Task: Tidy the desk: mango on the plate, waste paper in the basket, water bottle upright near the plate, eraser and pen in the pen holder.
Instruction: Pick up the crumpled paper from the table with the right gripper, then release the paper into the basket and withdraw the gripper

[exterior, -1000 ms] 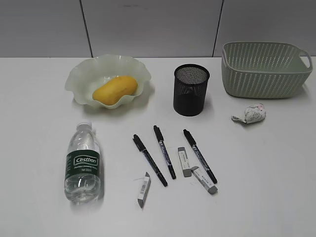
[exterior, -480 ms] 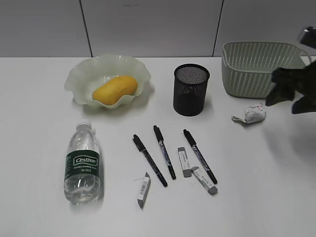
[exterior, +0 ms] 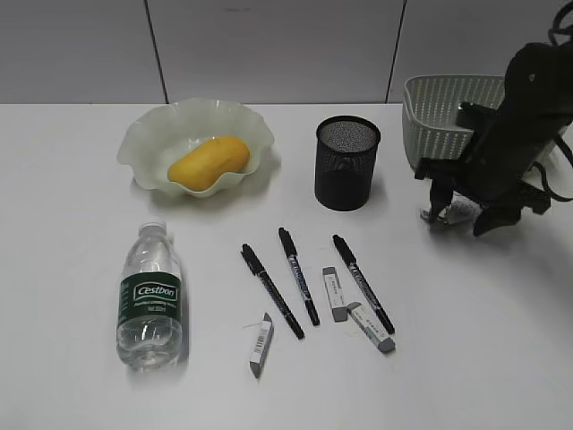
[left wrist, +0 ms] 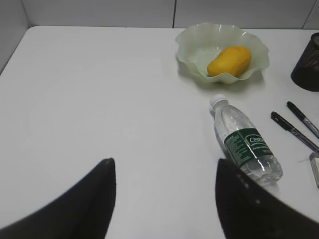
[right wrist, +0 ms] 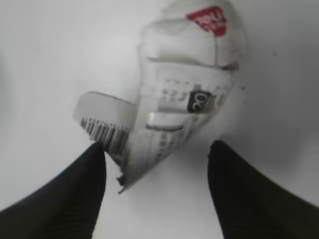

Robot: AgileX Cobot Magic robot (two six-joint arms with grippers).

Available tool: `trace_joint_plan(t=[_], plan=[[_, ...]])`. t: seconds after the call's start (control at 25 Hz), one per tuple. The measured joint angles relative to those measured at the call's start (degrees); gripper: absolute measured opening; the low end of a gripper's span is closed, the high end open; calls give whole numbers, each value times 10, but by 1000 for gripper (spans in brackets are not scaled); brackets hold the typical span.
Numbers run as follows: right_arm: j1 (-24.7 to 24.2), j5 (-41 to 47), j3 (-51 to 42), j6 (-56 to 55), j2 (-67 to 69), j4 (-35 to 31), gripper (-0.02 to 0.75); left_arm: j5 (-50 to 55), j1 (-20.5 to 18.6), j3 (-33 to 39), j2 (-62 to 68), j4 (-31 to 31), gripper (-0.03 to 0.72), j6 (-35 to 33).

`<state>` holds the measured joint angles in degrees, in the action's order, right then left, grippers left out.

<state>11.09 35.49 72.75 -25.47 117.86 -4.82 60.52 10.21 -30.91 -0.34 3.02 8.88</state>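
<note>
The right gripper (right wrist: 157,191) hangs spread wide over the waste paper (right wrist: 174,89), ready to grab it for the basket (exterior: 443,112).

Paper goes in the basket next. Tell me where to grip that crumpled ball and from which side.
Grip the waste paper across its bulky crumpled middle, coming straight down from above. It lies loose on the desk, and the open right gripper already straddles it.

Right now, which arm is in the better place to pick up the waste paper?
The right. The right gripper is open directly over the waste paper, with fingers on both sides and the basket just behind. The left gripper is open over bare desk, near the water bottle.
</note>
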Motion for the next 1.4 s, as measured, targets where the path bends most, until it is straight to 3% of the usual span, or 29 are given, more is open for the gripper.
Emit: trace_joint_plan(t=[0.08, 0.24, 0.36, 0.6, 0.76, 0.88, 0.96, 1.12, 1.16, 1.24, 1.4], plan=[[1, 9, 0, -27, 13, 31, 466, 0, 0, 0, 0, 0, 468, 0], [2, 17, 0, -42, 3, 73, 96, 0, 0, 0, 0, 0, 462, 0], [10, 22, 0, -43, -37, 113, 13, 0, 0, 0, 0, -1, 451, 0], [20, 46, 0, 53, -162, 111, 13, 0, 0, 0, 0, 1, 437, 0], [9, -33, 21, 70, -219, 137, 13, 0, 0, 0, 0, 3, 421, 0], [-17, -80, 72, 72, -173, 177, 34, 0, 0, 0, 0, 3, 417, 0], [-26, -83, 103, 72, -127, 206, 153, 0, 0, 0, 0, 3, 416, 0], [-28, -41, 154, 72, -57, 223, 545, 0, 0, 0, 0, 3, 415, 0], [-28, -32, 157, 73, -55, 224, 591, 0, 0, 0, 0, 3, 415, 0], [-27, -13, 154, 73, -68, 224, 610, 0, 0, 0, 0, 3, 415, 0], [-21, 1, 75, 79, -164, 225, 504, 0, 0, 0, 0, 3, 415, 0]])
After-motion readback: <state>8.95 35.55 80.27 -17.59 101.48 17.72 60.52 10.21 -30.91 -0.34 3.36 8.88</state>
